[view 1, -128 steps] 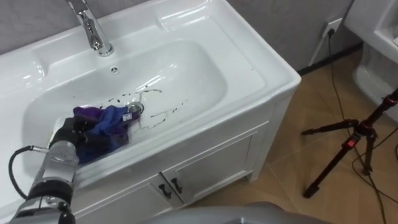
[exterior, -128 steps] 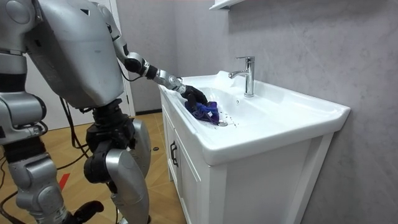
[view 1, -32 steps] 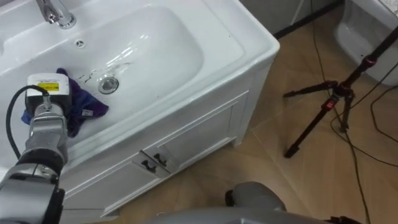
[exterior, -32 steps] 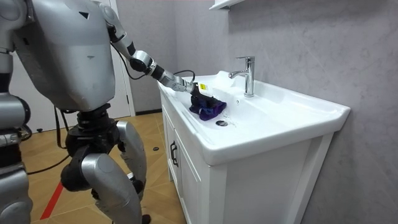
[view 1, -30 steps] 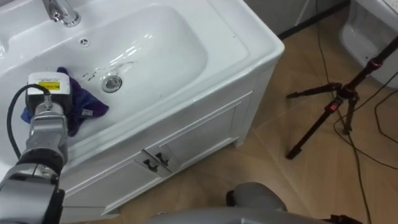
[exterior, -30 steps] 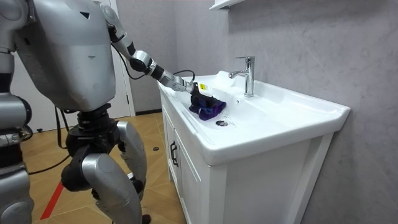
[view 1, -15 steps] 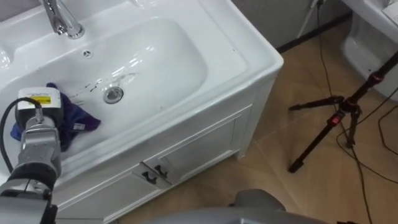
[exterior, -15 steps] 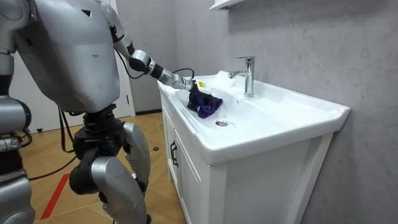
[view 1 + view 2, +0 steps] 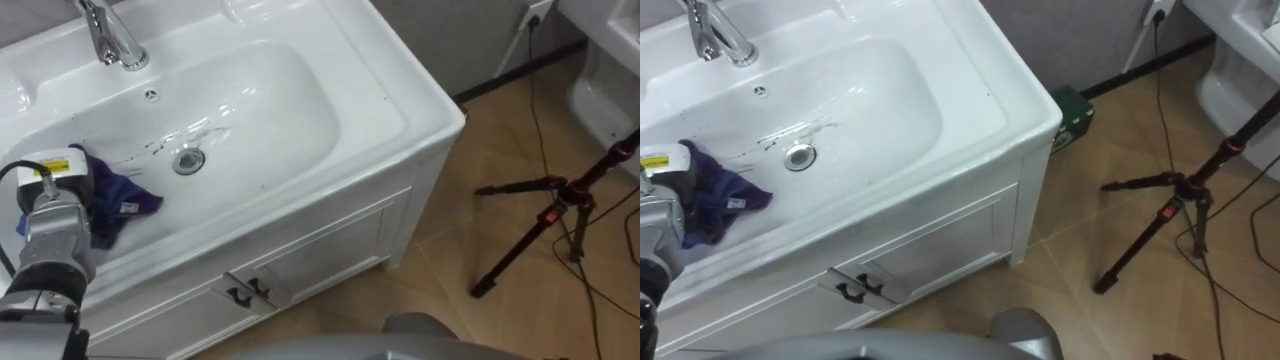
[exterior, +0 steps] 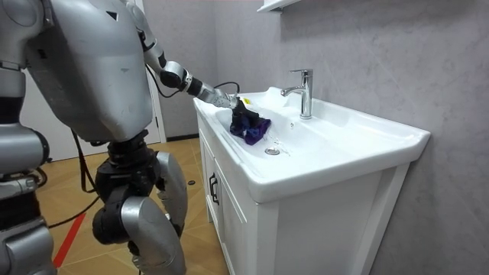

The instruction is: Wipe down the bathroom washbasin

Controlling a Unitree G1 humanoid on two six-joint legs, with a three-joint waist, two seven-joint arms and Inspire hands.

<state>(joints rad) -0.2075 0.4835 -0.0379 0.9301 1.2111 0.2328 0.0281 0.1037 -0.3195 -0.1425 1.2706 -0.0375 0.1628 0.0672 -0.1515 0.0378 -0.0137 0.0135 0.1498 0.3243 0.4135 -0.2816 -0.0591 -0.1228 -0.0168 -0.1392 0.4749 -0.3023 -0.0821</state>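
The white basin has a chrome tap at its back and a drain in the middle, with a few dark marks just left of the drain. A crumpled blue and purple cloth lies on the basin's left slope. My left hand reaches in from the lower left and grips the bunched cloth from above. In the eye views its wrist and tag cover the fingers. I stand at the front of the vanity, leaning over its left end.
Below the basin is a white cabinet with two small dark handles. To the right, on the wooden floor, stands a black tripod with trailing cables. A white fixture sits at the far right, and a green box by the wall.
My left hand has dragged the cloth from beside the drain up to the basin's left side. Most dark marks around the drain are gone. The head camera has shifted.
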